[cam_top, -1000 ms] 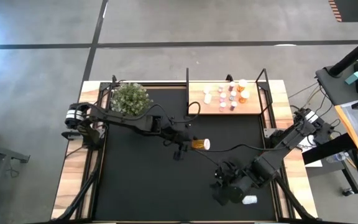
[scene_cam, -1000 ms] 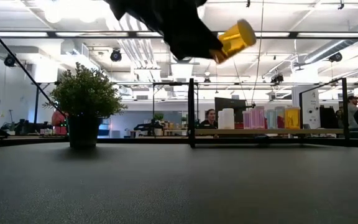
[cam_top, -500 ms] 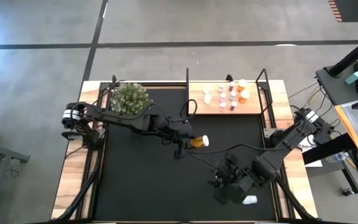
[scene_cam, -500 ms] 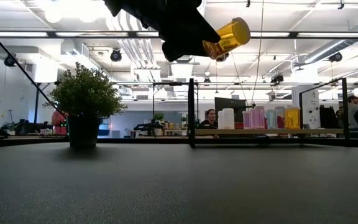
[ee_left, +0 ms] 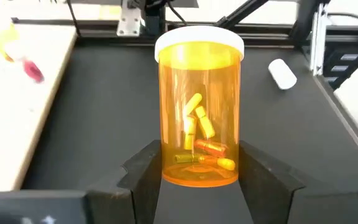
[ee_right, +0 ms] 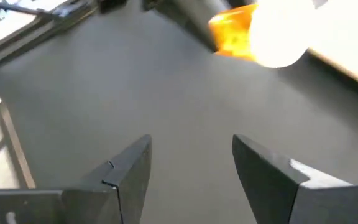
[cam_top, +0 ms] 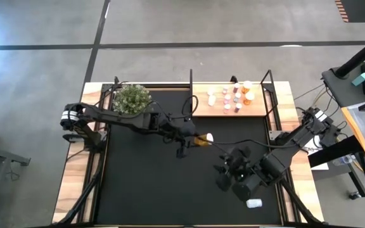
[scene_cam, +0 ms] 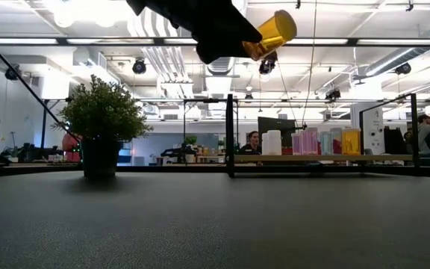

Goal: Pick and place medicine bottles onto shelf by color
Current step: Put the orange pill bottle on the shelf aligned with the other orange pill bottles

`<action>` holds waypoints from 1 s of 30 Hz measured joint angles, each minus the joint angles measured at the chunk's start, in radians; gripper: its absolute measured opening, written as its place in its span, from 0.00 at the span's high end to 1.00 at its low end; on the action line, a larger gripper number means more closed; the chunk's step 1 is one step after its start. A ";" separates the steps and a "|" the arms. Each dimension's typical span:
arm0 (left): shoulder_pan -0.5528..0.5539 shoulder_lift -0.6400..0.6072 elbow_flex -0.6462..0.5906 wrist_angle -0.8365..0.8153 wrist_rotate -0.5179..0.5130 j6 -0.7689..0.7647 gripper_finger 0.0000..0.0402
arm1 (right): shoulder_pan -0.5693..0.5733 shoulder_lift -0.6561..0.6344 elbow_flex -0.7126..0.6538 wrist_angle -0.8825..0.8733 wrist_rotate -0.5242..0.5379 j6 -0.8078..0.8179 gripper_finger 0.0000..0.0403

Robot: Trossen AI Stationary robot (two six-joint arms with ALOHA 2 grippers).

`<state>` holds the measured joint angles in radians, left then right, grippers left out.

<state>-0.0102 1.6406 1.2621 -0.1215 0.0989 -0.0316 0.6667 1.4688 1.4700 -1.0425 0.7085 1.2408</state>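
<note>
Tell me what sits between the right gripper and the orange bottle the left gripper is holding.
Nothing: in the right wrist view only bare black mat lies between the open right gripper and the orange bottle; the left gripper holds it.

A potted green plant (cam_top: pixel 132 99) stands at the black mat's (cam_top: pixel 144 183) far-left corner

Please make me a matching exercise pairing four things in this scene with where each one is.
Things:
1. orange bottle
2. white bottle
3. potted plant
4. right gripper

Places:
A. standing at the mat's far left corner
B. lying on the mat, near edge
C. open and empty above the mat
D. held in the left gripper

Pairs: 1-D, 2-B, 3-A, 4-C
</note>
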 joint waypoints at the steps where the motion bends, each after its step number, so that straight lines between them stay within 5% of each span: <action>1: 0.007 -0.003 0.000 -0.002 0.000 0.023 0.57 | -0.004 -0.003 0.000 -0.014 0.022 0.013 0.47; 6: 0.075 -0.029 -0.004 -0.001 0.000 0.099 0.57 | -0.042 -0.008 0.000 -0.059 0.154 0.059 0.47; 12: 0.156 -0.054 0.000 -0.002 0.000 0.099 0.57 | -0.102 -0.020 0.000 -0.127 0.182 0.138 0.47; 30: 0.226 -0.072 0.008 0.084 0.001 0.176 0.57 | -0.353 -0.170 0.098 -0.125 0.263 -0.139 0.47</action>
<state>0.2161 1.5681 1.2705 -0.0371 0.0994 0.1444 0.3137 1.2984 1.5678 -1.1675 0.9717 1.1023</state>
